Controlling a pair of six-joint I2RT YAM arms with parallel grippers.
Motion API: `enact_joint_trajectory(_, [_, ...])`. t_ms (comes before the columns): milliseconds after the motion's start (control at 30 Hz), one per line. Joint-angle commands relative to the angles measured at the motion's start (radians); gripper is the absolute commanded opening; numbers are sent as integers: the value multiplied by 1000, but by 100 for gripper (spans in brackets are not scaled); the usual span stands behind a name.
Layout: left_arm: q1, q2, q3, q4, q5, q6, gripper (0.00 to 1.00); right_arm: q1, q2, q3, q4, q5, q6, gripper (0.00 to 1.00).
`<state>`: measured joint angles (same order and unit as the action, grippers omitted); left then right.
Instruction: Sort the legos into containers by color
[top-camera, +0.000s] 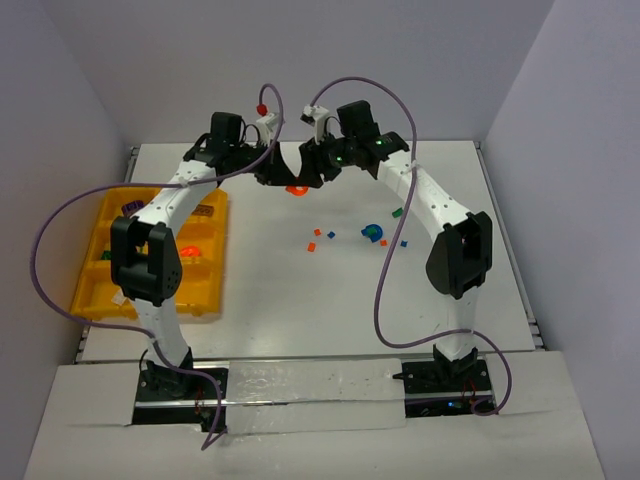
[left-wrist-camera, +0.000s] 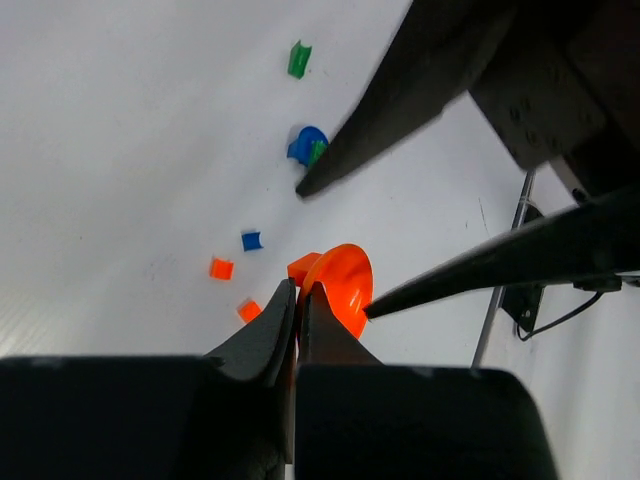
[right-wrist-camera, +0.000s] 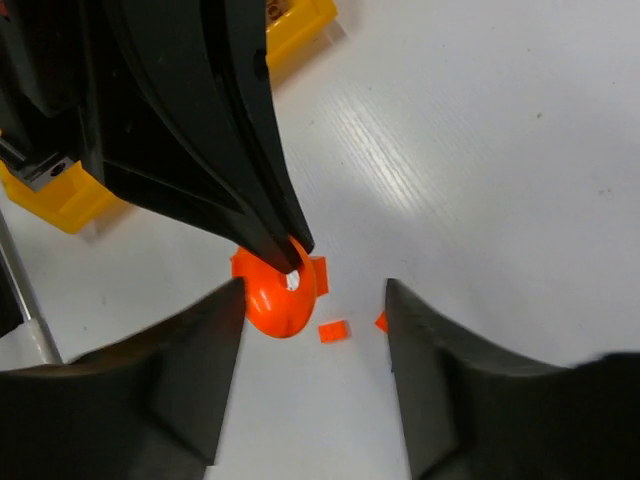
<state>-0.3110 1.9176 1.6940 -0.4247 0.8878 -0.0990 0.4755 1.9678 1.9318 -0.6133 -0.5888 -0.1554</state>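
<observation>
A round orange dish-shaped lego (top-camera: 297, 189) is held above the far middle of the table, where both grippers meet. My left gripper (left-wrist-camera: 300, 288) is shut on the rim of the orange dish (left-wrist-camera: 348, 285). My right gripper (right-wrist-camera: 313, 290) stands open, with one finger on each side of the dish (right-wrist-camera: 268, 305) and not touching it. Its fingers (left-wrist-camera: 420, 90) also cross the left wrist view. Small orange bricks (right-wrist-camera: 334, 331) lie on the table below the dish. The yellow-orange tray (top-camera: 100, 300) with its containers stands at the left; several hold pieces.
Loose legos are scattered right of centre: a blue curved piece (top-camera: 375, 233), a green bit (top-camera: 397, 212), small orange bits (top-camera: 312, 247) and a blue bit (top-camera: 331, 235). The left arm stretches over the tray. Purple cables loop above both arms.
</observation>
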Motion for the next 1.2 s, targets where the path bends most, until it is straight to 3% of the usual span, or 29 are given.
enact_joint_trajectory(0, [39, -103, -41, -18, -17, 23, 0, 6, -36, 38, 16, 66, 3, 73])
enact_joint_trajectory(67, [98, -155, -87, -51, -9, 39, 0, -6, -54, 14, 21, 106, -1, 82])
enact_joint_trajectory(133, [149, -188, -115, -116, -7, 97, 0, -24, -71, -14, 30, 113, -3, 83])
enact_joint_trajectory(167, [192, -211, -129, -198, -32, 230, 0, -39, -81, -49, 30, 119, -5, 84])
enact_joint_trajectory(367, [437, -298, -185, -526, -172, 526, 0, -101, -128, -168, 37, 145, -42, 88])
enact_joint_trajectory(500, [467, -351, -269, -526, -375, 587, 0, -130, -138, -234, 46, 166, -67, 89])
enact_joint_trajectory(633, [477, -411, -413, -426, -564, 600, 0, -168, -139, -272, 47, 182, -81, 90])
enact_joint_trajectory(867, [484, -414, -529, -340, -681, 616, 3, -210, -135, -290, 40, 200, -101, 90])
enact_joint_trajectory(1167, [483, -325, -489, -312, -670, 547, 25, -245, -151, -361, 30, 212, -104, 90])
